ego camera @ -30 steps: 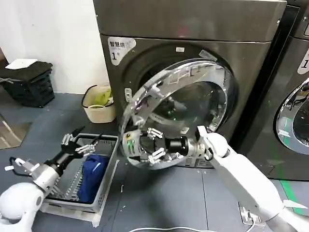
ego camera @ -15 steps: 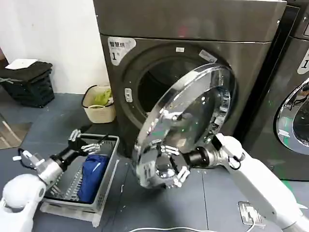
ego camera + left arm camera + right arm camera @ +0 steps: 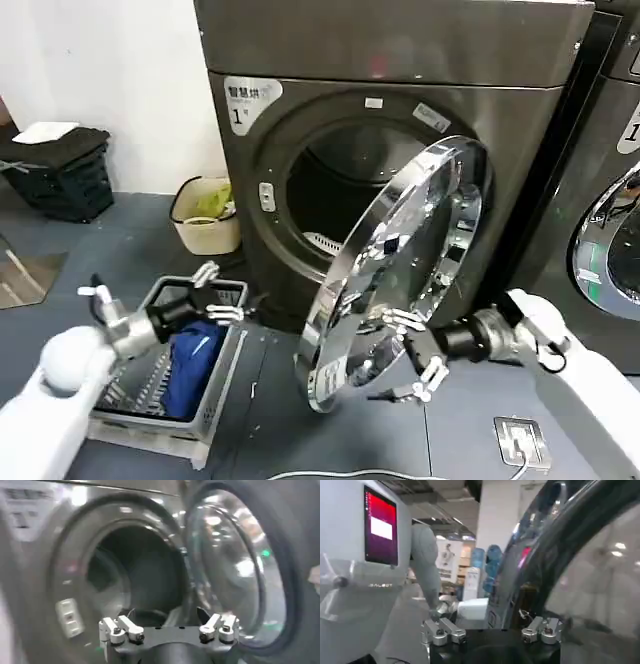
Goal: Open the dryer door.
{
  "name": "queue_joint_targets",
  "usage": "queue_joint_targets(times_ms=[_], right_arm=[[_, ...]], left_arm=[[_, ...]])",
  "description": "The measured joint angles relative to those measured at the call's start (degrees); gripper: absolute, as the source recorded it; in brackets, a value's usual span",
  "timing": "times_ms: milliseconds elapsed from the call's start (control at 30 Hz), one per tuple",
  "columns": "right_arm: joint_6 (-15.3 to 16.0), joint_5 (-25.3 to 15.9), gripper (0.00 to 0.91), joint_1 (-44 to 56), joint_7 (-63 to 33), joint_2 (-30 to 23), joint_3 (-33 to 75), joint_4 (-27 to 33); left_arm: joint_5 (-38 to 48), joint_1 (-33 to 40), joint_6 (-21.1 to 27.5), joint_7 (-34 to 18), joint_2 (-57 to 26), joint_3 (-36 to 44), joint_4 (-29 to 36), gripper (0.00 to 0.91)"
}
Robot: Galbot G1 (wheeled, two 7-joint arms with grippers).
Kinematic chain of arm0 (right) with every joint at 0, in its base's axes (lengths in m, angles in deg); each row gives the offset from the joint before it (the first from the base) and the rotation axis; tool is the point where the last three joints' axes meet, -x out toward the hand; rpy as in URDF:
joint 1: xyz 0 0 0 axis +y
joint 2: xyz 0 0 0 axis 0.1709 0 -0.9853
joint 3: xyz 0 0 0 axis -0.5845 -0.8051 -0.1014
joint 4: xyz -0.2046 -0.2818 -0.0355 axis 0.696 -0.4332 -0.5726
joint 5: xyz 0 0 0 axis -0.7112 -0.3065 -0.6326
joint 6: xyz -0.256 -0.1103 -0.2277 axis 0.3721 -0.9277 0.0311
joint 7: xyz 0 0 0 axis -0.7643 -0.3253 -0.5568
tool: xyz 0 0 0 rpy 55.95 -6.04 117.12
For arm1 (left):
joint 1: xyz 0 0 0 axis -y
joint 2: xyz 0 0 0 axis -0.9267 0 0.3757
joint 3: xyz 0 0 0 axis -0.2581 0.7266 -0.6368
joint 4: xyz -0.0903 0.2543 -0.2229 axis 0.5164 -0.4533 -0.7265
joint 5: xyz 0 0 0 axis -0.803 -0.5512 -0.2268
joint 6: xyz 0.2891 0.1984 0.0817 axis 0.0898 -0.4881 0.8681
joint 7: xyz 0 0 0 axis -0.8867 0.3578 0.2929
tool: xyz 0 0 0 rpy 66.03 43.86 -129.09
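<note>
Now the chrome-ringed round glass dryer door (image 3: 400,270) has swung wider; the right gripper (image 3: 412,358), fingers spread, sits just beside its lower rim.

Dryer door (image 3: 395,270) stands swung out in front of the drum opening (image 3: 335,205), hinged on the opening's right side, its free edge low and toward the robot. Right gripper (image 3: 412,360) sits just beside the door's lower edge, right of it; left gripper (image 3: 212,295) hangs left of the door, above the laundry basket (image 3: 215,385). A bucket (image 3: 205,215) stands behind that basket, left of the dryer; a neighbouring machine (image 3: 610,190) stands right of the door.
</note>
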Motion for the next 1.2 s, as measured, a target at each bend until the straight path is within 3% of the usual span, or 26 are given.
queue_joint_targets(times_ms=[267, 600, 900, 1200], right_arm=[[-2.06, 0.35, 0.907, 13.06, -0.02, 3.33, 13.44, -1.99], [-4.68, 1.43, 0.907, 33.67, -0.75, 1.39, 34.72, -5.32], [-12.32, 2.13, 0.907, 52.57, -8.55, -5.69, 52.27, -6.98], [-22.62, -6.63, 0.907, 62.69, -24.62, -15.45, 64.67, -5.09]], left_arm=[[-1.19, 7.83, -0.96, 1.15, 1.50, 9.93, -2.21, 0.907], [-0.94, 14.18, -1.23, 1.56, 4.40, 18.56, -3.16, 0.907], [-0.73, 17.76, -1.78, 1.42, 6.94, 25.08, -4.55, 0.907], [-0.80, 21.49, -2.22, 1.19, 9.92, 30.60, -6.80, 0.907]])
